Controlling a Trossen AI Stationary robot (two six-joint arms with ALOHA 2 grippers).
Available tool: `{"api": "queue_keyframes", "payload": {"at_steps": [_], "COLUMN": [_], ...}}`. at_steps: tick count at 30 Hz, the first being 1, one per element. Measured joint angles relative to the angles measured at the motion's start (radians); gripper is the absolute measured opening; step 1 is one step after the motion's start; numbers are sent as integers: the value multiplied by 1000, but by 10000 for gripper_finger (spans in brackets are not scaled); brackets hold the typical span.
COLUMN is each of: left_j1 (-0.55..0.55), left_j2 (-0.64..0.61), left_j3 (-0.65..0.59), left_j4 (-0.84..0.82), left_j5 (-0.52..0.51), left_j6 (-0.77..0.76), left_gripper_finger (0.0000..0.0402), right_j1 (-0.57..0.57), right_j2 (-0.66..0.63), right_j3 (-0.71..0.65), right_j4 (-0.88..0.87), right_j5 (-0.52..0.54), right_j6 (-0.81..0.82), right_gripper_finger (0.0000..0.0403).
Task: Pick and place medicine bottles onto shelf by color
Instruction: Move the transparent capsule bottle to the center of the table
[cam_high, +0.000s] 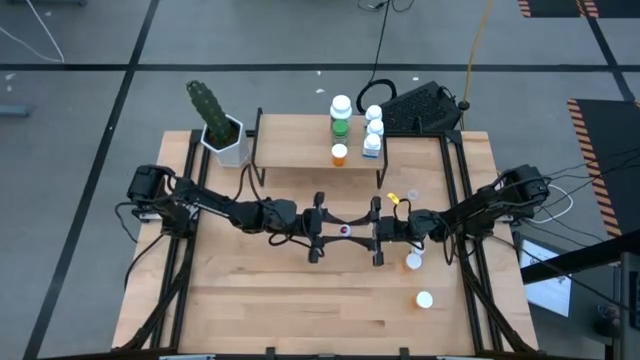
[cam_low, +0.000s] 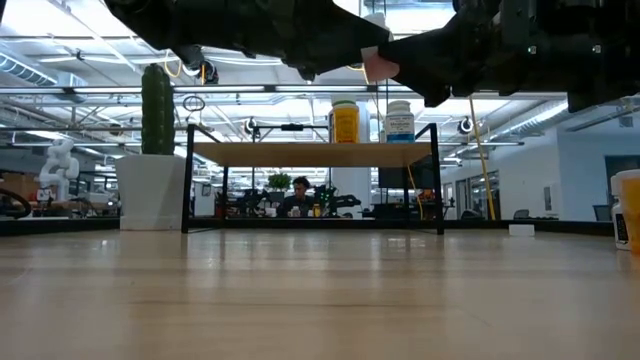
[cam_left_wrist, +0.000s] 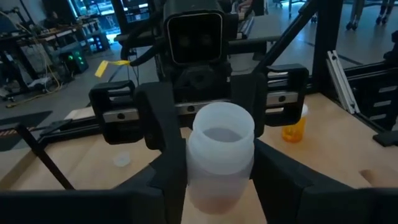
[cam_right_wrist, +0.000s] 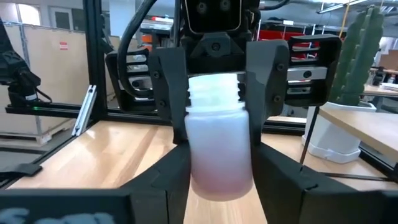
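A small whitish bottle with a pinkish bottom (cam_high: 345, 230) stands upright in the air over the middle of the table. Its threaded neck (cam_right_wrist: 214, 93) shows no cap. My left gripper (cam_high: 335, 230) comes at it from the table's left and my right gripper (cam_high: 356, 231) from the right, and both are shut on it. The shelf (cam_high: 300, 150) stands at the far edge with a green bottle (cam_high: 341, 115), an orange bottle (cam_high: 339, 154) and blue-white bottles (cam_high: 373, 130) on its top board. My left gripper pinches the bottle's body (cam_left_wrist: 200, 177) between its two fingers, level, from the table's left. The bottle stands upright, lifted clear of the table. My right gripper pinches the same body (cam_right_wrist: 208, 174) between its two fingers, level, from the table's right, facing the left gripper's fingers (cam_right_wrist: 171, 81).
A white pot with a cactus (cam_high: 225, 135) stands left of the shelf. A black object (cam_high: 420, 108) lies at the far right. An orange bottle (cam_high: 413, 261) and a white-capped bottle (cam_high: 424, 298) stand on the table near the right arm.
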Motion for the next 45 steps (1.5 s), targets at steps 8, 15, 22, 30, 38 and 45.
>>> {"api": "queue_keyframes", "payload": {"at_steps": [8, 15, 22, 30, 38, 45], "left_j1": [8, 11, 11, -4, -8, -8], "left_j2": [0, 0, 0, 0, 45, 82], "left_j3": [-1, -2, -2, -2, -1, -3], "left_j4": [-58, -151, -216, -218, -189, -185], "left_j5": [-39, -73, -73, -73, -73, -71], "left_j6": [-10, -63, -145, -166, -179, -179], "left_gripper_finger": [166, 157, 161, 165, 164, 167], "right_j1": [0, -1, -1, -15, -64, -76], "right_j2": [-32, -192, -389, -526, -572, -577], "right_j3": [1, 0, 0, -1, -1, -1], "right_j4": [-136, -488, -848, -1118, -1152, -1153], "right_j5": [139, 224, 312, 507, 502, 501], "right_j6": [-11, 48, 104, 241, 209, 70], "right_gripper_finger": [215, 254, 258, 253, 243, 242]}}
